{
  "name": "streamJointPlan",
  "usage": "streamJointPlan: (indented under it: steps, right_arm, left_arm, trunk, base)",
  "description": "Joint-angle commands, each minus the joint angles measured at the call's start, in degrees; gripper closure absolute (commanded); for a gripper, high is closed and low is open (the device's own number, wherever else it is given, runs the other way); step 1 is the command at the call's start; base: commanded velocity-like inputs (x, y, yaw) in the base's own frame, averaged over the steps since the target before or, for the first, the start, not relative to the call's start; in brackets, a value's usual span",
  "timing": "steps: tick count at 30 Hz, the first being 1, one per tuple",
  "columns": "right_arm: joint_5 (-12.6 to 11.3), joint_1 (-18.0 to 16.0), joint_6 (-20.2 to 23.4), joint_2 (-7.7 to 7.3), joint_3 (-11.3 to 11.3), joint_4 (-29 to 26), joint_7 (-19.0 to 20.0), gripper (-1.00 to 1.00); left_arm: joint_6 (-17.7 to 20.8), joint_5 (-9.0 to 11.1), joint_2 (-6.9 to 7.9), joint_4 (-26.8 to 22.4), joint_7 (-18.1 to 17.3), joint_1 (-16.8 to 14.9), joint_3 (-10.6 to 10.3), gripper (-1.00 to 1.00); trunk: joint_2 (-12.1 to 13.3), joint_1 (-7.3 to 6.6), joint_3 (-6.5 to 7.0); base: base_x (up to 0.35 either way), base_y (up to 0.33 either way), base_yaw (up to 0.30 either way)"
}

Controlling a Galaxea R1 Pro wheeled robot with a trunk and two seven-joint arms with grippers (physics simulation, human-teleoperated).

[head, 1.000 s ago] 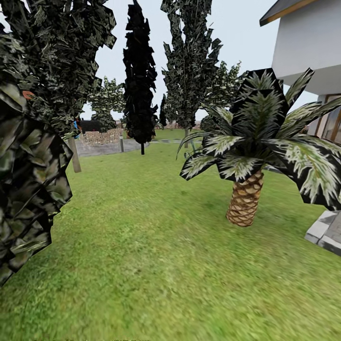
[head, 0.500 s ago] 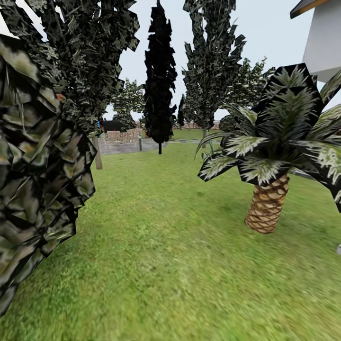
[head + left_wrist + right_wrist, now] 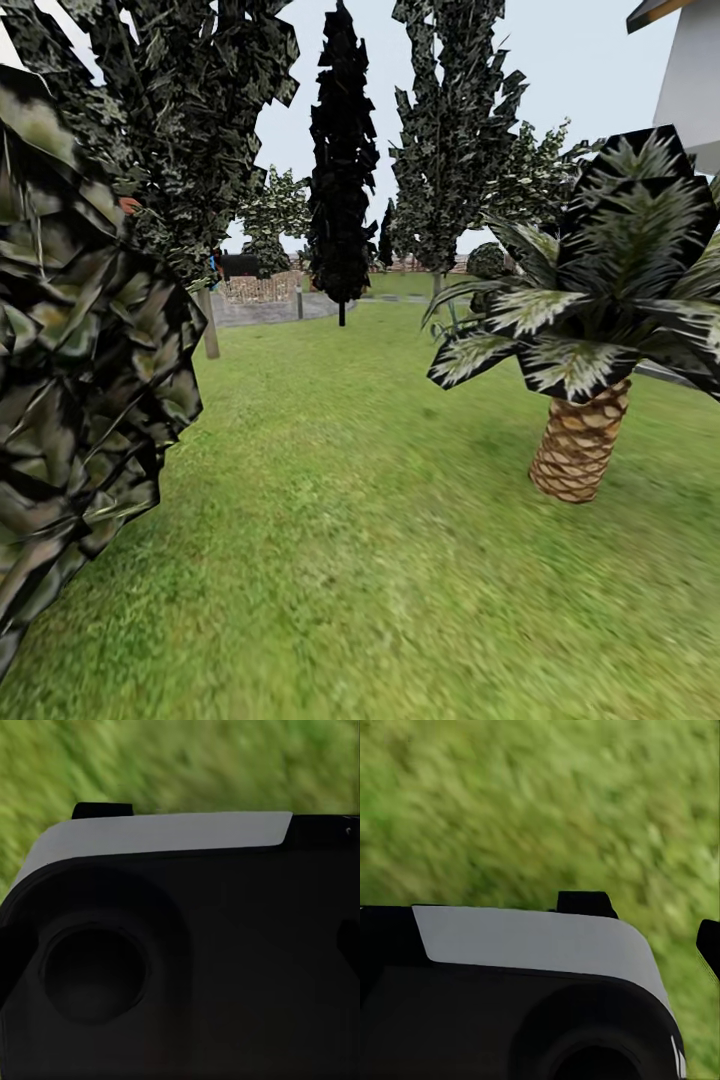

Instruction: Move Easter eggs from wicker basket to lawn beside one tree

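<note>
Black housing [image 3: 225, 967] (pale grey panel [image 3: 532, 941])

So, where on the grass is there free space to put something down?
The lawn is bare between the dark foliage clump and the palm, running back toward the black conifer. It is crowded close under the foliage.

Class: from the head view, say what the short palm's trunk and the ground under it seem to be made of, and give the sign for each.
The short palm's tan scaly trunk looks like rough, matte woody bark, going by its overlapping scales. The bright green mottled lawn looks like short grass: patchy green, no shine.
</note>
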Motion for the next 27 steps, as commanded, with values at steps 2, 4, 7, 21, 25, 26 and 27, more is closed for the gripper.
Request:
streamJointPlan:
  steps: [2, 4, 7, 21, 25, 26, 27]
  right_arm:
    - [0.0, 0.0, -0.2, -0.02, 0.0, 0.1, 0.0, -1.00]
    - [0.0, 0.0, -0.2, -0.04, 0.0, 0.1, 0.1, -1.00]
    - [0.0, 0.0, -0.2, -0.04, 0.0, 0.0, 0.1, -1.00]
    - [-0.1, 0.0, -0.2, -0.04, 0.0, 0.1, 0.1, -1.00]
    - [-0.1, 0.0, -0.2, -0.04, 0.0, 0.1, 0.2, -1.00]
    - [-0.1, 0.0, -0.2, -0.04, 0.0, 0.1, 0.2, -1.00]
    - [-0.1, 0.0, -0.3, -0.04, 0.0, 0.1, 0.3, -1.00]
  left_arm:
    - [0.0, 0.2, 0.00, -0.1, -0.2, 0.0, 0.0, -1.00]
    - [0.0, 0.2, 0.00, -0.1, -0.2, 0.0, 0.0, -1.00]
    - [0.0, 0.2, 0.00, -0.1, -0.2, 0.0, 0.0, -1.00]
    - [0.0, 0.2, 0.00, -0.1, -0.2, 0.0, 0.0, -1.00]
    - [0.0, 0.2, 0.00, -0.1, -0.2, 0.0, 0.0, -1.00]
    - [0.0, 0.2, 0.00, -0.1, -0.2, 0.0, 0.0, -1.00]
    - [0.0, 0.2, 0.00, -0.1, -0.2, 0.0, 0.0, -1.00]
  trunk:
    - [0.0, 0.03, -0.05]
    - [0.0, 0.03, -0.05]
    - [0.0, 0.03, -0.05]
    - [0.0, 0.03, -0.05]
    - [0.0, 0.03, -0.05]
    - [0.0, 0.03, -0.05]
    - [0.0, 0.03, -0.05]
  base:
    - [0.305, 0.089, 0.001]
    - [0.289, 0.083, 0.001]
    - [0.252, 0.049, 0.000]
    - [0.200, 0.007, 0.000]
    - [0.178, 0.000, 0.000]
    - [0.176, 0.000, 0.000]
    - [0.176, 0.000, 0.000]
